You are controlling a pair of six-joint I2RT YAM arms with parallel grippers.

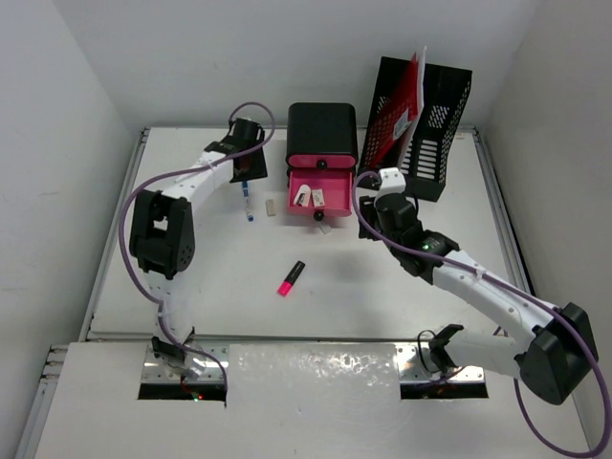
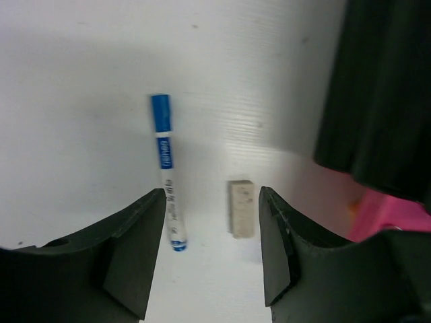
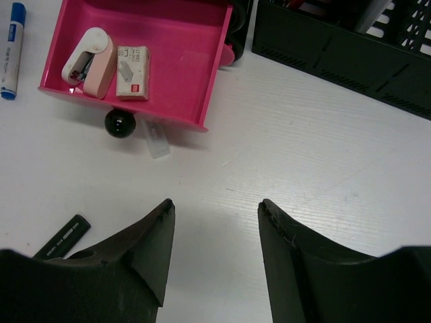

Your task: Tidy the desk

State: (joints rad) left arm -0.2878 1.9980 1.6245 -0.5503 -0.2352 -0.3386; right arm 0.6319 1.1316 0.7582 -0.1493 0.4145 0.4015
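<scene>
Nearest, the left arm's base (image 1: 170,352) and the right arm's base (image 1: 442,346) sit at the near edge of the white desk (image 1: 220,258), which fills the scene. At its far right stands a black mesh file holder (image 1: 432,120), and left of it a black drawer box (image 1: 322,129) with its pink drawer (image 3: 182,47) pulled out. The left gripper (image 2: 210,192) hangs just left of the box, fingers half open and empty, over a blue marker (image 2: 166,168) and a small eraser (image 2: 240,207) lying apart. The right gripper (image 3: 215,202), equally half open and empty, hangs over bare desk just near the drawer. A pink highlighter (image 1: 291,277) lies mid-desk.
</scene>
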